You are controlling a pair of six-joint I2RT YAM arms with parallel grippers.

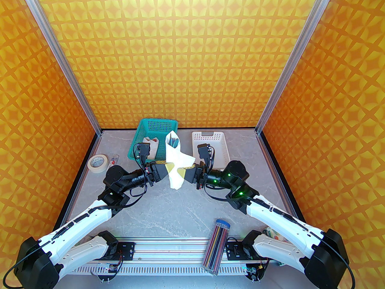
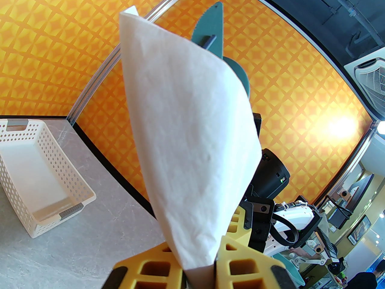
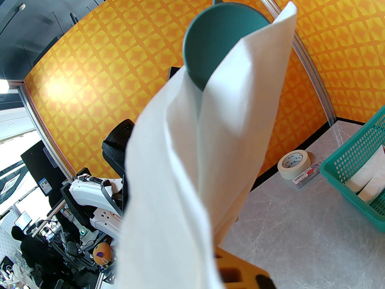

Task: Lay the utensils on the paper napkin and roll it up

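The white paper napkin (image 1: 178,160) is wrapped into a loose cone and held upright above the table between both arms. The dark teal utensils (image 1: 174,141) stick out of its top. In the left wrist view a serrated knife tip (image 2: 211,31) and a spoon edge rise behind the napkin (image 2: 192,137). The spoon bowl (image 3: 216,47) shows above the napkin (image 3: 186,176) in the right wrist view. My left gripper (image 1: 170,167) is shut on the cone's lower end, yellow fingers (image 2: 240,263) pinching it. My right gripper (image 1: 181,172) presses the napkin from the other side, one finger (image 3: 240,274) visible.
A teal basket (image 1: 143,128) with white napkin bundles (image 1: 150,141) stands behind the left gripper. A white perforated basket (image 1: 224,153) sits at the back right. A tape roll (image 1: 97,163) lies at the left. A clear pencil case (image 1: 217,245) rests near the front rail.
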